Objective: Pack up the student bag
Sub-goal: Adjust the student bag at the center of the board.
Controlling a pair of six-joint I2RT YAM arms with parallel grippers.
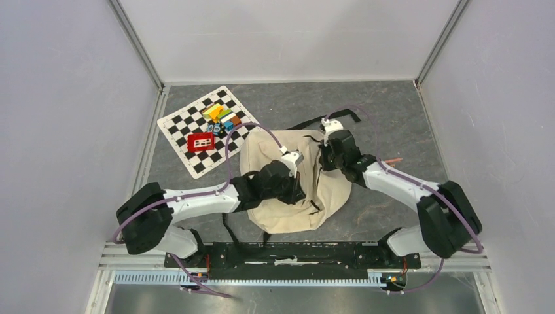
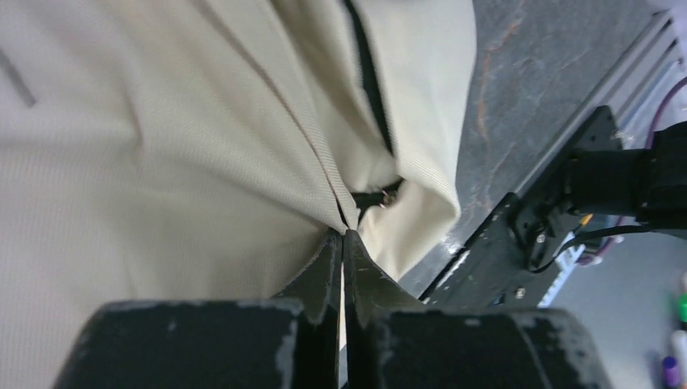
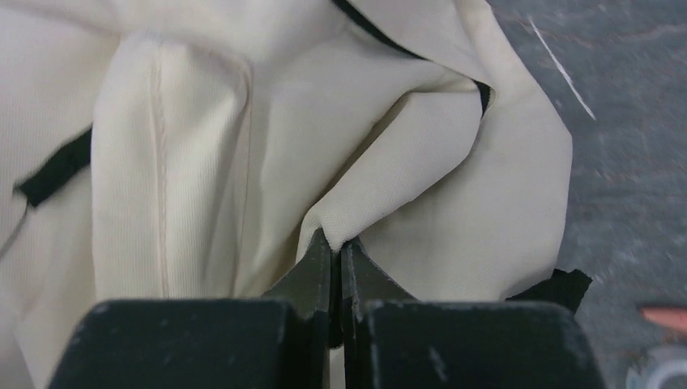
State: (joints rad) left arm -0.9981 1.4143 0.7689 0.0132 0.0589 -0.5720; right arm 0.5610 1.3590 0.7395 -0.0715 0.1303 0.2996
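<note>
The cream canvas backpack (image 1: 294,216) lies slumped and crumpled in the middle of the grey stone-patterned surface (image 1: 393,118), just in front of my two bases, and both my arms reach in over it. A black strap (image 1: 340,119) trails out from its far edge.

My left end effector (image 2: 342,235) is closed almost completely, with only a hairline slit between the fingers, and a ridge of the cream cloth runs straight into the tips, where it is pinched. Just beyond that pinch sits a small dark metal piece (image 2: 389,193), perhaps a zipper pull, though it is too small for me to be sure. A line of black trim (image 2: 369,73) runs away from it up the fabric. The black base rail (image 2: 486,267) shows past the edge of the backpack.

My right end effector (image 3: 336,239) is closed just as tightly, on a small peak of canvas that rises between its fingertips. Around it the cloth folds in broad pleats, with a short black webbing band (image 3: 53,170) at the left and a black fabric tab (image 3: 559,288) poking out from under the lower edge.

On the far left of the surface, well apart from the backpack, lies a black-and-white checkered mat (image 1: 208,129). It carries a cluster of small coloured blocks (image 1: 221,114) and a red card (image 1: 201,141). A thin orange stick (image 1: 393,159) lies near my right arm.
</note>
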